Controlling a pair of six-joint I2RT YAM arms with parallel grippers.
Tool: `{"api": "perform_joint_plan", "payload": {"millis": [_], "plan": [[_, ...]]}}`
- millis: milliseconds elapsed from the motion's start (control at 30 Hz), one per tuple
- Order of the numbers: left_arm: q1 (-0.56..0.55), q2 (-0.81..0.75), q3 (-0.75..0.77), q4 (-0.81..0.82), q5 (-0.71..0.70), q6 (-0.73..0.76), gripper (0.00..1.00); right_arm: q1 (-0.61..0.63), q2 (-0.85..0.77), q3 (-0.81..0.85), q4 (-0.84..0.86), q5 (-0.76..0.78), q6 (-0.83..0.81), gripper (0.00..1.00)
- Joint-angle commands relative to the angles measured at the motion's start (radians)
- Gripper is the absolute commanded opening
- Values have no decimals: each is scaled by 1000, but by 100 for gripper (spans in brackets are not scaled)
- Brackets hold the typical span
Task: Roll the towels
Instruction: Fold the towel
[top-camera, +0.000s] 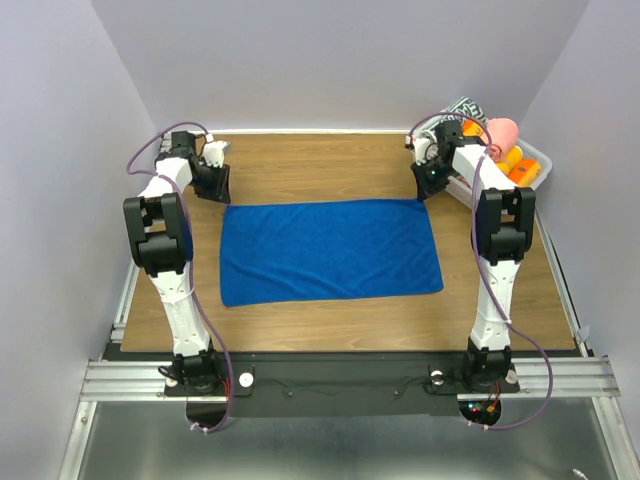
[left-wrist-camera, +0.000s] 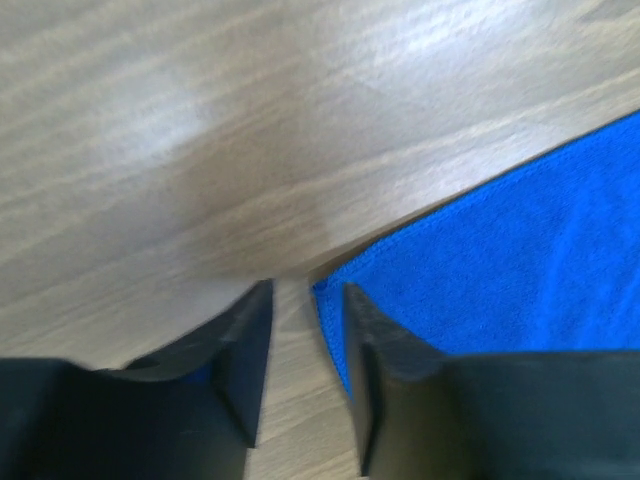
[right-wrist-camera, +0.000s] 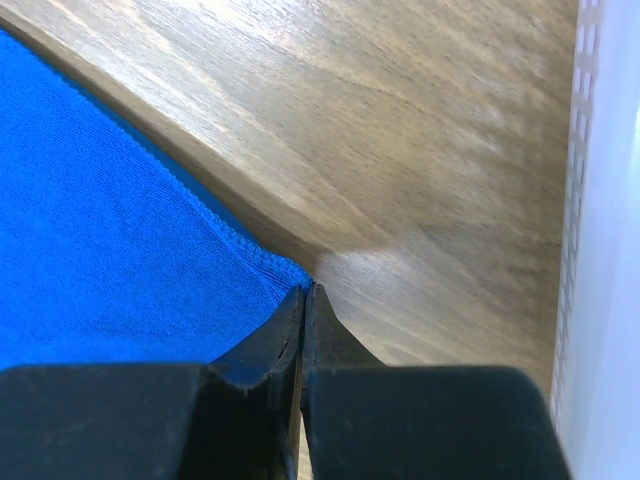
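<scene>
Blue towel (top-camera: 330, 250) lies spread flat, mid-frame on the tabletop (top-camera: 330, 165) in the top view, long side running left-right. Pink towel (top-camera: 503, 130) sits bunched in the bin (top-camera: 535, 160) at upper right, beside the orange rolls (top-camera: 515, 165) and a patterned roll (top-camera: 465, 105).

My left claw (left-wrist-camera: 305, 300) is at the blue towel's upper-left corner. Its fingers are apart, and the corner's tip lies on the wood in the gap, close to the right-hand finger, with nothing gripped.

My right claw (right-wrist-camera: 305, 295) is down at the upper-right corner with its fingers pressed together, tips meeting right at the cloth's point. I can't tell if any cloth is nipped between them.
</scene>
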Motion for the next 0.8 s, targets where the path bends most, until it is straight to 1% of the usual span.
{"api": "perform_joint_plan", "payload": {"millis": [0,100,200,367,567,767], "plan": [[5,-54,-17,10,4,4,47,-9,-33,8,12,-14,-8,0],[4,-37,-11,-7,21,1,54,-9,-35,10,12,-11,-9,1],[4,-26,-13,-4,31,-5,56,-9,-33,10,12,-11,-8,1],[4,-9,-1,-13,35,-14,56,-9,-35,7,9,-11,-9,1],[4,7,1,-16,64,-25,50,-9,-35,4,8,-6,-12,1],[4,21,-7,-12,70,-34,48,-9,-33,5,8,-5,-12,1]]}}
